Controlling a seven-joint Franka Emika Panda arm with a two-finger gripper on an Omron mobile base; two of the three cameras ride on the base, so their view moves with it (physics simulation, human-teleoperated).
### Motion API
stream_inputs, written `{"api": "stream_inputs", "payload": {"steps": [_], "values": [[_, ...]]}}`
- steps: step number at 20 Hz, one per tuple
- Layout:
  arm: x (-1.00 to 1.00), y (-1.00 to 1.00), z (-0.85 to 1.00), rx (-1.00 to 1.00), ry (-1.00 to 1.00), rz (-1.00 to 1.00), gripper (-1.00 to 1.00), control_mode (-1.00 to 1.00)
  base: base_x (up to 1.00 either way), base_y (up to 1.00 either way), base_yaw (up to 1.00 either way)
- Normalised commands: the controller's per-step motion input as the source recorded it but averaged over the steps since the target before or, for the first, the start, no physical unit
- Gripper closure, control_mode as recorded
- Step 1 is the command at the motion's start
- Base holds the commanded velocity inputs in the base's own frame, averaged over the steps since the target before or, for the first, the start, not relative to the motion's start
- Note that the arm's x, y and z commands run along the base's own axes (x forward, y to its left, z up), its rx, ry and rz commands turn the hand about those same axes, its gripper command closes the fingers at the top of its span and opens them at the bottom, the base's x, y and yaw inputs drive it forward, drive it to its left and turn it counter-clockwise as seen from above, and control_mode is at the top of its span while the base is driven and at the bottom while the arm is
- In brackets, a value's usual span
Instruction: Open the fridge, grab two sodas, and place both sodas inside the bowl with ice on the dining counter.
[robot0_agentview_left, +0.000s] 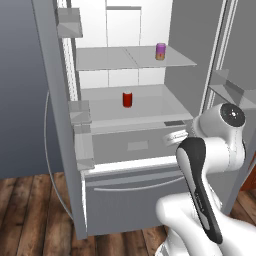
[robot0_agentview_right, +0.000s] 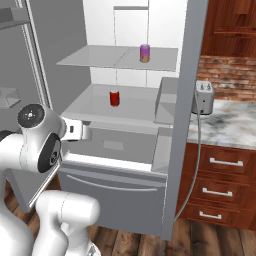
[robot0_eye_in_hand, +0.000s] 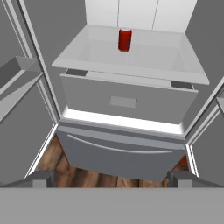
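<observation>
The fridge (robot0_agentview_left: 130, 200) stands with both upper doors swung wide, showing a white interior with grey shelves. A red soda (robot0_agentview_left: 128, 99) (robot0_agentview_right: 115, 98) (robot0_eye_in_hand: 124, 39) stands upright on the lower shelf above a closed inner drawer. The purple soda (robot0_agentview_left: 160, 51) (robot0_agentview_right: 144, 53) sits on the shelf above, toward the right. My gripper (robot0_eye_in_hand: 111, 179) is open and empty, well short of the shelf, in front of the fridge and level with its inner drawer. The bowl and the dining counter are out of view.
Open doors with bins (robot0_agentview_left: 80, 112) flank the opening on both sides. A silver toaster (robot0_agentview_right: 204, 96) sits on a marble top over wooden drawers (robot0_agentview_right: 220, 185) to the right of the fridge. The bottom drawer (robot0_eye_in_hand: 122, 153) is closed above the wood floor.
</observation>
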Motion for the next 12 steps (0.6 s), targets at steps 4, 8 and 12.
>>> {"api": "stream_inputs", "payload": {"steps": [4,8,12], "values": [[0.0,0.0,0.0,0.0,0.0,0.0,-1.0,-1.0,0.0,0.0,0.0],[0.0,0.0,0.0,0.0,0.0,0.0,-1.0,-1.0,0.0,0.0,0.0],[0.0,0.0,0.0,0.0,0.0,0.0,-1.0,1.0,0.0,0.0,0.0]]}}
